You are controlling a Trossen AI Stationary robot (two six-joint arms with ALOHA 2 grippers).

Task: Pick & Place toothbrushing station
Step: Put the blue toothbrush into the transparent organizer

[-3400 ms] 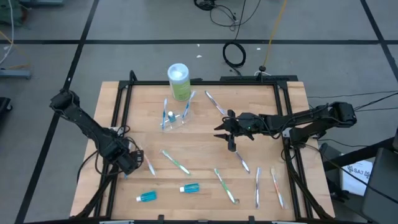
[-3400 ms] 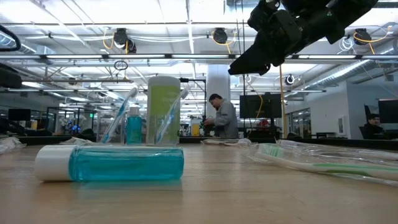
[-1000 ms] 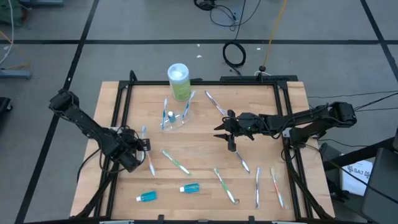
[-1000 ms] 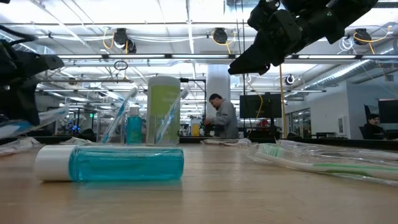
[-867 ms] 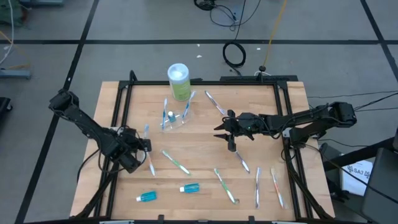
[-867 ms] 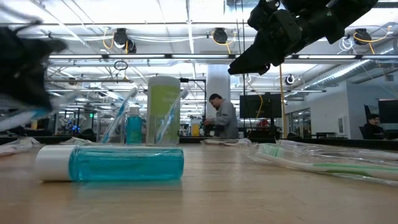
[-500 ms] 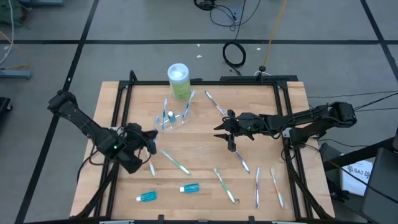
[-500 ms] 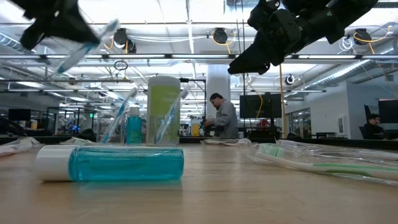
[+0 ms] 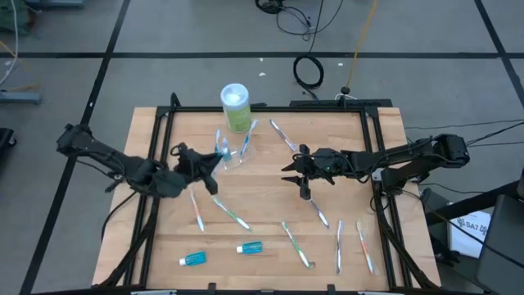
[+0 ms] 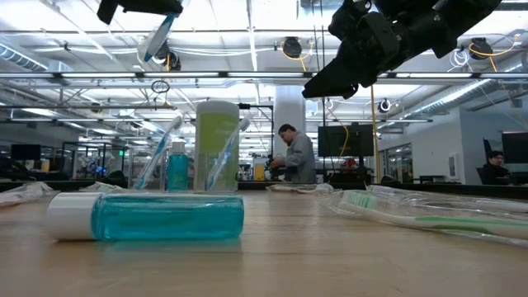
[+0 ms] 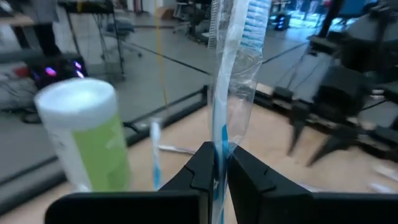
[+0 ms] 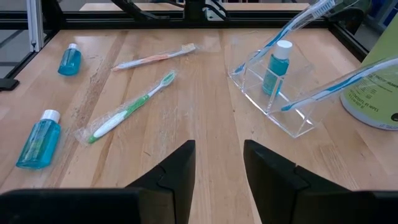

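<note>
Wooden tabletop (image 9: pixel 270 172) framed by black rails lies under me, with an open workshop hall beyond it. I speak as the left arm: my left gripper (image 9: pixel 214 161) is clamped on a wrapped blue toothbrush (image 11: pixel 225 93), pinched high on its handle so the bristle end stands straight up past my fingers (image 11: pixel 247 180). In the low view the same brush hangs from me high above the table, well clear of the wood.

Where it has to go is the clear plastic holder (image 9: pixel 232 156), which sits just ahead of my fingertips, well below them, toward the far edge of the table. It already carries a couple of toothbrushes leaning out of it and a small blue bottle (image 12: pixel 276 65) standing inside. Just beyond the holder stands a green bottle with a white cap (image 9: pixel 235 106).

I judge the move turns on this: the brush's long axis runs across my fingers, standing upright, while the holder's mouth opens upward just in front of me. So the brush wants lowering until its handle end is down in the holder before I let go.

Farther out, the right gripper (image 9: pixel 299 173) hangs over the middle of the table, well apart from the holder, its jaws spread and empty. I am plainly the nearer arm. More wrapped toothbrushes (image 9: pixel 232 215) and two blue bottles (image 9: pixel 250 247) lie scattered behind me along the near side.
</note>
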